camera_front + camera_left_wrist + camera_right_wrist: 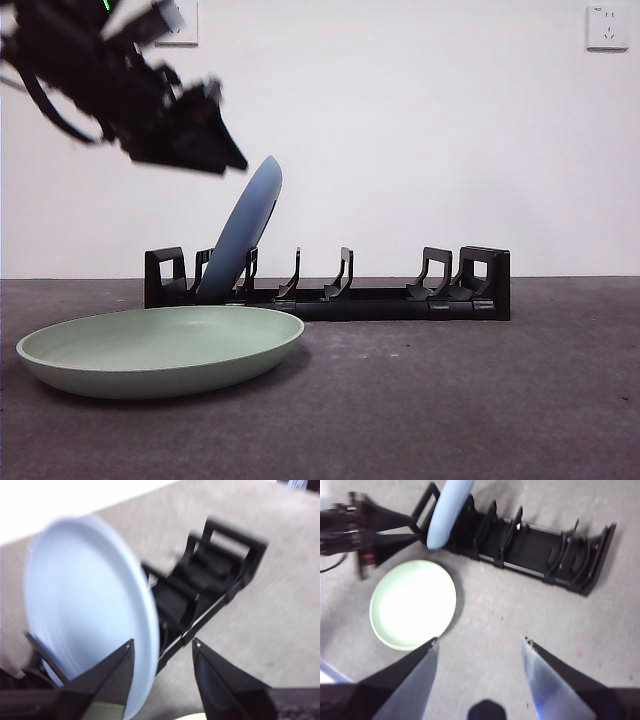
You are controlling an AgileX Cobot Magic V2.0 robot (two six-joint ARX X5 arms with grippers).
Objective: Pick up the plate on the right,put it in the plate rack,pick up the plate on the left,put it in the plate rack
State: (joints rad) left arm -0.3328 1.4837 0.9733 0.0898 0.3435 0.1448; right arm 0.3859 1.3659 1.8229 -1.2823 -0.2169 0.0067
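Blue plate (245, 228) stands tilted in plate rack (400, 297) at end slots, just beside left gripper (162, 647). Left gripper's jaws spread, nothing held; near jaw appears just clear of plate rim, though wrist view blurred. Remaining rack slots vacant. Green plate (160, 348) lies flat on table (480, 400) before rack. Right gripper (480, 641) high above table, jaws apart, empty.

Both pincers (162, 647) (480, 642) agape, empty

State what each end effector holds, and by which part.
Nothing: the left end effector is open beside the racked blue plate; the right end effector is open, empty.
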